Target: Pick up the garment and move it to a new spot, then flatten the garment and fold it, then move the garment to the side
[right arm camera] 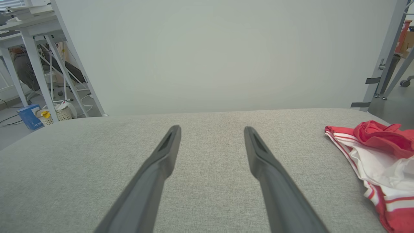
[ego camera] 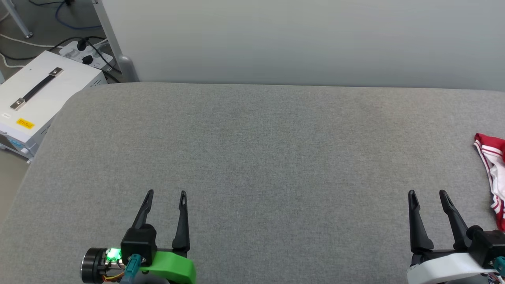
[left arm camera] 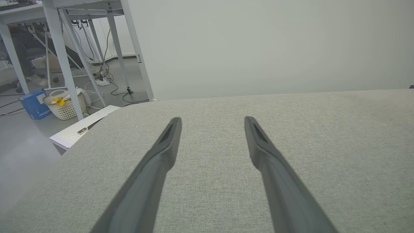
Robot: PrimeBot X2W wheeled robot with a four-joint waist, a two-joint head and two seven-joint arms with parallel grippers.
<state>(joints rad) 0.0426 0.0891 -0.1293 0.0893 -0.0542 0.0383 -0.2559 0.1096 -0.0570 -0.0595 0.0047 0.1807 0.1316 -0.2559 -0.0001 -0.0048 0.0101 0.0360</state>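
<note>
The garment [ego camera: 494, 173], red and white with striped trim, lies crumpled at the right edge of the grey padded table [ego camera: 252, 150], partly cut off by the head view's border. In the right wrist view the garment [right arm camera: 381, 155] sits bunched to the right of my fingers. My right gripper [ego camera: 427, 194] stands open near the table's front, a little left of the garment and apart from it. My left gripper [ego camera: 166, 194] is open too, at the front left, with bare fabric between its fingers [left arm camera: 168, 139]. Both hold nothing.
A white case [ego camera: 37, 98] with a black handle stands on the floor off the table's left corner, beside a power strip and cables [ego camera: 85, 51]. A pale wall [ego camera: 300, 39] runs along the far edge. White desk legs and a basket [left arm camera: 64, 105] stand farther left.
</note>
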